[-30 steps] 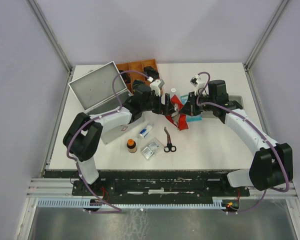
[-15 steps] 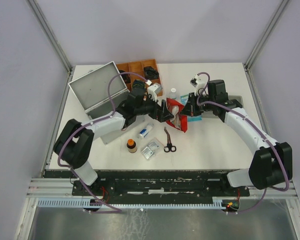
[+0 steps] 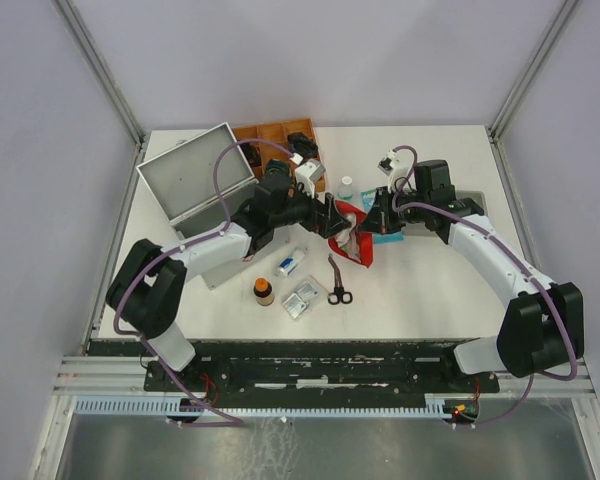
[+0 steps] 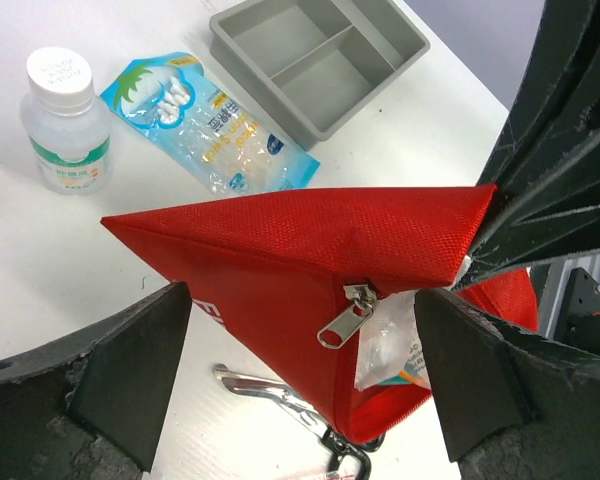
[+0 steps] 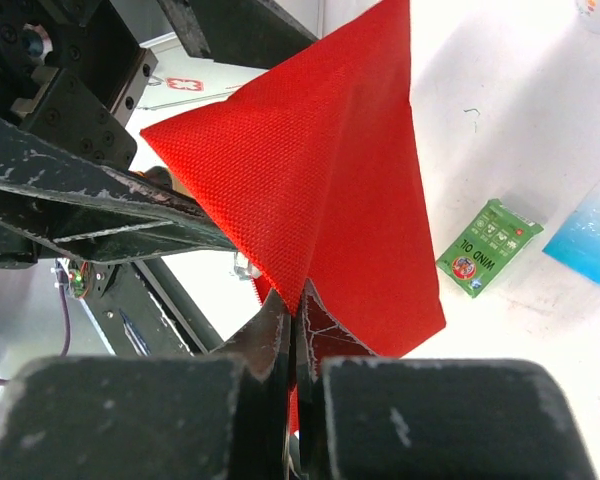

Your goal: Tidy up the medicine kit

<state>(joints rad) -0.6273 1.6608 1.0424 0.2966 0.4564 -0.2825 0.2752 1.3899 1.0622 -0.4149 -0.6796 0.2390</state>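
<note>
- The right gripper (image 5: 295, 300) is clenched on one corner of a red pouch (image 4: 280, 250), holding it up by that corner alone; such a small pinch may slip.
- The left gripper (image 4: 305, 350) is spread wide, one finger on each side of the pouch, grasping nothing.
- The zip (image 4: 345, 320) is partly open and a plastic packet (image 4: 390, 350) shows inside; tilting could spill it.
- The silver medicine kit (image 3: 192, 180) stands open at the left rear, well apart from the pouch.
</note>
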